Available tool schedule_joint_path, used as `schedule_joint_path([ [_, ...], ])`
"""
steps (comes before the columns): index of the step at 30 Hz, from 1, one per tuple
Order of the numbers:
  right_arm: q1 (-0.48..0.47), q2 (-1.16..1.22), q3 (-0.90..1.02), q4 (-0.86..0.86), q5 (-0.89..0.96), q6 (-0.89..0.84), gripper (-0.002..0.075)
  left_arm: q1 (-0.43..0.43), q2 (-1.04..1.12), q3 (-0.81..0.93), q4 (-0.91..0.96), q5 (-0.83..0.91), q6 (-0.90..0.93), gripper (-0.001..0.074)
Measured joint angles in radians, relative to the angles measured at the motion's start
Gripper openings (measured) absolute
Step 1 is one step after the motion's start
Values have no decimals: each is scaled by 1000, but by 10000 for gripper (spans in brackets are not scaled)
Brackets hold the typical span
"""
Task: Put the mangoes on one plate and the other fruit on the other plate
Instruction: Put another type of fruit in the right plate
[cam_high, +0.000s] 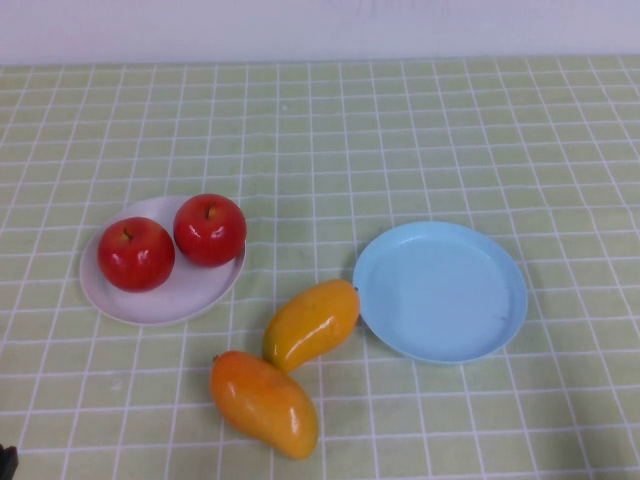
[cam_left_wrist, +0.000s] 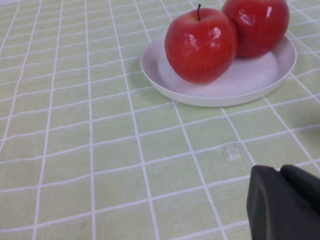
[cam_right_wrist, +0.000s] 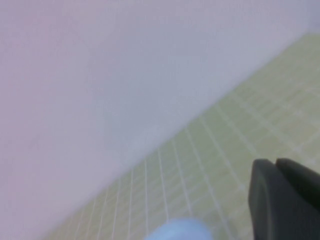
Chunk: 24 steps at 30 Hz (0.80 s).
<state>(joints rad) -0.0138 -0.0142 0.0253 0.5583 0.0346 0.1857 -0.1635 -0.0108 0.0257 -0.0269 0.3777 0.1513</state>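
Over green cloth (cam_left_wrist: 100, 150), both grippers closed, empty

Very little of the robot's own body showed: the left gripper (cam_left_wrist: 284, 204) appeared in its wrist view only as two matte black, smooth-surfaced fingers with rounded upper corners, pressed side by side with a thin dark seam between them. The right gripper (cam_right_wrist: 285, 200) looked the same in its own wrist view, two plain black blocky fingers with softly rounded tops and a narrow seam where they met. In the high view only a small dark scrap of the left arm (cam_high: 7, 461) showed at the picture's edge, its form unclear.
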Motion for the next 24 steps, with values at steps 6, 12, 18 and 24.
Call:
schedule_joint_path([
  [6, 0, 80, -153, 21, 298, -25, -17, 0, 0, 0, 0, 0, 0, 4],
  [12, 0, 367, -385, 19, 624, -208, -17, 0, 0, 0, 0, 0, 0, 4],
  [18, 0, 679, -555, 9, 829, -353, -17, 0, 0, 0, 0, 0, 0, 4],
  [24, 21, 923, -687, 0, 894, -454, -17, 0, 0, 0, 0, 0, 0, 4],
])
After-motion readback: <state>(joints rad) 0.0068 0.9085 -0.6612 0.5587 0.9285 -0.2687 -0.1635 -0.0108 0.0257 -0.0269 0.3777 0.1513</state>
